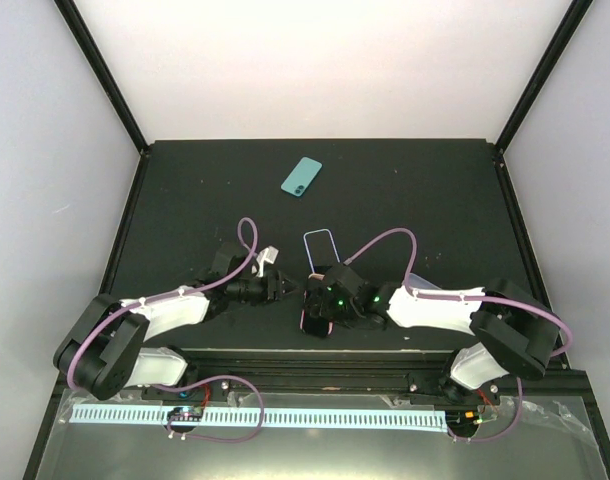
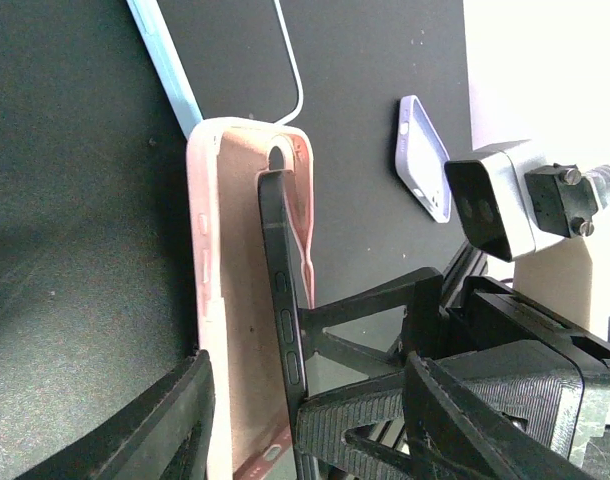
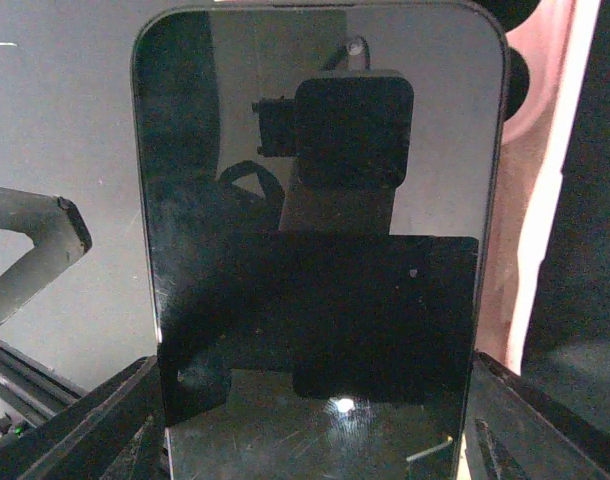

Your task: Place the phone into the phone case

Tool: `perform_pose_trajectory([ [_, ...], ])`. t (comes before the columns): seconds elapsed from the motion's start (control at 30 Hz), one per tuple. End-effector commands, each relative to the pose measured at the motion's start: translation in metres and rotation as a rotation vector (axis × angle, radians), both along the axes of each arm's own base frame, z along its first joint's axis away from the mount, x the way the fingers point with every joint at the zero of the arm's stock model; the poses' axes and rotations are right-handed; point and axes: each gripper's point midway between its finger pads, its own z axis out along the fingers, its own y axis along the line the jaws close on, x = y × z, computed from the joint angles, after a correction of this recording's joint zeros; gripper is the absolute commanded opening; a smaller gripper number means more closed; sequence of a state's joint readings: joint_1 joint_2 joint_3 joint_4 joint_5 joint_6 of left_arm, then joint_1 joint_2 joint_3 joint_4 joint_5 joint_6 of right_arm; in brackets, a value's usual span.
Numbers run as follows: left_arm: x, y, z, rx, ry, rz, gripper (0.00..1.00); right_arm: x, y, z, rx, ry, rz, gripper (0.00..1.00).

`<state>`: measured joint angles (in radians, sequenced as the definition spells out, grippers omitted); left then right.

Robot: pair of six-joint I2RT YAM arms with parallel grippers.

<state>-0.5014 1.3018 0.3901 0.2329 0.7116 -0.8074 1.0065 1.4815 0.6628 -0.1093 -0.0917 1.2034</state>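
teal phone [image 1: 301, 177] upper centre, lavender case [image 2: 425, 160] right of centre | my right gripper [image 3: 315, 400] clamps dark phone [image 3: 315, 250] against pink case [image 2: 240, 300] | my left gripper [image 2: 305, 400]: grip unclear

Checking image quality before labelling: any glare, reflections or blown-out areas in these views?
Right wrist: the black phone is all mirror reflections, with a small glare spot low down. Left wrist: the white wall is washed out. Top: evenly lit and sharp.

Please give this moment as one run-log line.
right gripper: jaws hold dark phone against pink case | left gripper: jaws open beside it | teal phone: untouched, far side | lavender case: lies apart
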Motion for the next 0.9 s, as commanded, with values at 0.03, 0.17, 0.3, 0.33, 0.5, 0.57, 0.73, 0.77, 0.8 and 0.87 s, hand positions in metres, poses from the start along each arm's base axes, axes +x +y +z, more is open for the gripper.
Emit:
perform_pose_trajectory([
  [0.03, 0.004, -0.006, 0.006, -0.002, -0.034, -0.004, 0.52, 0.013, -0.012, -0.005, -0.062, -0.063, -0.057, 0.65],
  [0.17, 0.005, -0.010, 0.003, 0.004, -0.027, -0.016, 0.52, 0.023, -0.014, 0.005, -0.090, -0.114, -0.077, 0.65],
  [0.3, 0.006, -0.013, 0.004, 0.004, -0.025, -0.021, 0.52, 0.028, -0.012, 0.007, -0.089, -0.131, -0.084, 0.65],
  [0.33, 0.006, -0.013, 0.005, 0.006, -0.023, -0.023, 0.52, 0.028, -0.011, 0.006, -0.090, -0.132, -0.083, 0.66],
  [0.5, 0.008, -0.014, 0.003, 0.027, -0.029, -0.031, 0.52, 0.031, -0.009, 0.002, -0.113, -0.132, -0.075, 0.70],
  [0.57, 0.009, -0.014, 0.000, 0.032, -0.026, -0.028, 0.52, 0.033, -0.010, 0.003, -0.116, -0.144, -0.081, 0.72],
  [0.73, 0.007, -0.016, -0.006, 0.035, -0.013, -0.031, 0.52, 0.040, -0.013, 0.005, -0.129, -0.167, -0.112, 0.69],
  [0.77, 0.007, -0.017, -0.006, 0.038, -0.013, -0.029, 0.52, 0.040, -0.014, 0.005, -0.136, -0.164, -0.119, 0.68],
  [0.8, 0.007, -0.017, -0.007, 0.041, -0.010, -0.029, 0.52, 0.041, -0.015, 0.004, -0.142, -0.159, -0.125, 0.68],
  [0.87, 0.007, -0.017, -0.008, 0.043, -0.009, -0.028, 0.51, 0.039, -0.018, 0.001, -0.157, -0.143, -0.137, 0.68],
])
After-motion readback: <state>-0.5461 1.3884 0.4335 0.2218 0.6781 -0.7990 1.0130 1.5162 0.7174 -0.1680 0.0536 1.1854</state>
